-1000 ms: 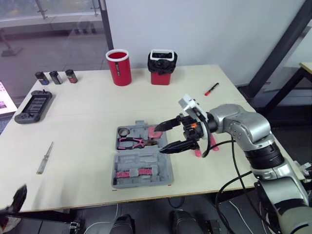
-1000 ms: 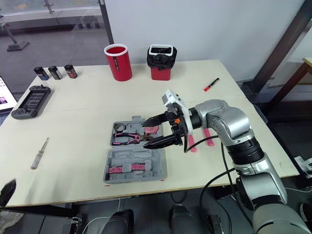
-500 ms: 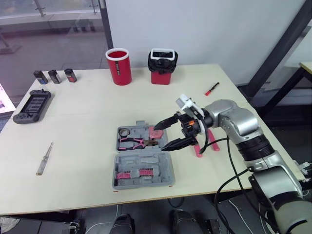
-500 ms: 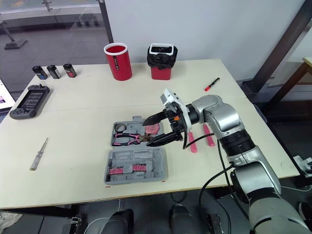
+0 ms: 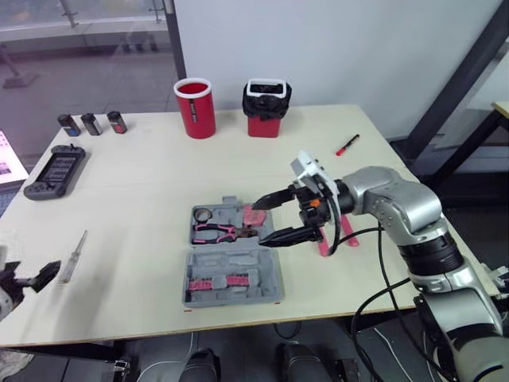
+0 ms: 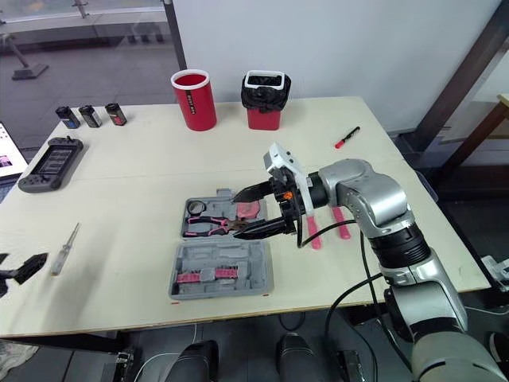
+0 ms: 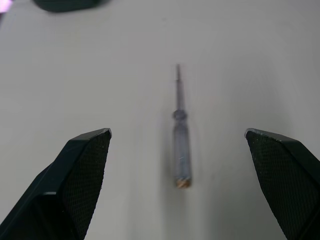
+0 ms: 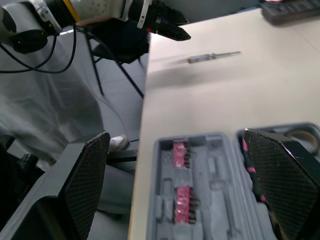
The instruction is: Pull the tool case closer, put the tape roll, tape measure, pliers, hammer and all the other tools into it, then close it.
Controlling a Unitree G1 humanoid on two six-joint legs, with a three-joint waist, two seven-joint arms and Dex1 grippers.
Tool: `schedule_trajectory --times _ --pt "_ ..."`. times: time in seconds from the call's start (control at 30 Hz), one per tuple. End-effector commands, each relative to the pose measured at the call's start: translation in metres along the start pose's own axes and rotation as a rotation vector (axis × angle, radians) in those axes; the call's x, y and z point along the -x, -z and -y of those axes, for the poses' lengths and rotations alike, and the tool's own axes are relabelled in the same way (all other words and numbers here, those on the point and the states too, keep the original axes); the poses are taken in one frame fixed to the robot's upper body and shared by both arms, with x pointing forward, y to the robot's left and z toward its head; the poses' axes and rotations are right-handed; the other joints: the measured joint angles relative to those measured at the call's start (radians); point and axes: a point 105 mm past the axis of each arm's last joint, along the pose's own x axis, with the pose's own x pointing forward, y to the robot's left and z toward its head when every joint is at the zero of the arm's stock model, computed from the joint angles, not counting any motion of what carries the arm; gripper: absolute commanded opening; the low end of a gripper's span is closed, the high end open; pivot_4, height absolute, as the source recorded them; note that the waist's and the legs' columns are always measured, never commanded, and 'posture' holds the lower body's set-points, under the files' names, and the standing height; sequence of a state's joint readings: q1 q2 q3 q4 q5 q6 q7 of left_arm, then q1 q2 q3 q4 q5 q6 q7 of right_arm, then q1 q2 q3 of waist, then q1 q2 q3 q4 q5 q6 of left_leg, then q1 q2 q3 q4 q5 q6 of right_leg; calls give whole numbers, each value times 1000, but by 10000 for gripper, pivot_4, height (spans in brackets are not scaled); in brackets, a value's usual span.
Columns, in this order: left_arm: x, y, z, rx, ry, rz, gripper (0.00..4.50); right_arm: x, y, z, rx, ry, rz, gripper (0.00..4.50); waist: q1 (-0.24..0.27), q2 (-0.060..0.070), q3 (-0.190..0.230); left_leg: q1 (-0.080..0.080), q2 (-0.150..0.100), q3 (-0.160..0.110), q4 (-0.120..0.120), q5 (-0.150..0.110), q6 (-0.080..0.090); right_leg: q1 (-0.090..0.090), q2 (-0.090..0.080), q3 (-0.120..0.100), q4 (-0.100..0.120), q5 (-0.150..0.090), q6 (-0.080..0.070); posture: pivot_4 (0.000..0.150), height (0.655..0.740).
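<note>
Screwdriver (image 7: 181, 145) lies ahead of wide-open, empty left fingers (image 7: 85, 165); right fingers (image 8: 82, 175) gape empty over tool case (image 5: 262, 282).

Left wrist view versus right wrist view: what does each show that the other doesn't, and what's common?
Left wrist, not right: both fingers of the left tool spread wide, the screwdriver lying lined up between them. Right wrist, not left: the open tool case with pink bits in one half, between the open fingers of the right tool. Both: the left tool and the untouched screwdriver on the table.
</note>
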State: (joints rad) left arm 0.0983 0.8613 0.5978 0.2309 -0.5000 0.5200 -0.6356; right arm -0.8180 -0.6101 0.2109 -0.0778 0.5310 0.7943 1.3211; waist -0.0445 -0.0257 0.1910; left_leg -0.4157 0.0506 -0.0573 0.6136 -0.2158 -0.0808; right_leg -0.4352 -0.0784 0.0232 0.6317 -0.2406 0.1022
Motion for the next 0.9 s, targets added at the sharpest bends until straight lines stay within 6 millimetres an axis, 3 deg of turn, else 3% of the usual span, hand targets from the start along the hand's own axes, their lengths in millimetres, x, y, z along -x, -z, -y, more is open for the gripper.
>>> schedule_trajectory --times 0.03,0.33,0.53,0.63,0.87,0.9 --pt "-14 -2 -8 20 -18 -56 45000 8 -12 -6 58 20 24 44864 1 0 0 0 0 0 0 0 0 0 0 0 1 1 3 1500 7400" --pt "-63 1 -2 -47 23 -152 45000 17 -12 -6 66 70 1 44864 2 -1 0 3 0 -2 1 0 0 4 1 -1 1 2 4 1500 7400" --pt "-81 11 0 -40 -10 -197 45000 21 -10 -7 67 92 -15 44864 3 -1 0 4 0 -2 1 0 0 5 1 -1 1 2 5 1500 7400" --pt "-81 22 -2 -46 -29 -248 36585 27 -3 -5 61 122 -48 45000 4 0 0 5 0 -2 1 0 0 5 1 -1 2 2 6 1500 7400" --pt "-72 28 -2 32 4 -281 2319 36 3 -1 40 159 -81 45000 0 0 -1 8 0 -1 1 0 0 7 1 0 3 2 5 1500 7400" --pt "-70 24 -5 41 2 -268 545 37 3 1 41 170 -87 45000 -1 0 -1 8 0 -1 1 0 0 7 1 0 3 2 5 1500 7400"
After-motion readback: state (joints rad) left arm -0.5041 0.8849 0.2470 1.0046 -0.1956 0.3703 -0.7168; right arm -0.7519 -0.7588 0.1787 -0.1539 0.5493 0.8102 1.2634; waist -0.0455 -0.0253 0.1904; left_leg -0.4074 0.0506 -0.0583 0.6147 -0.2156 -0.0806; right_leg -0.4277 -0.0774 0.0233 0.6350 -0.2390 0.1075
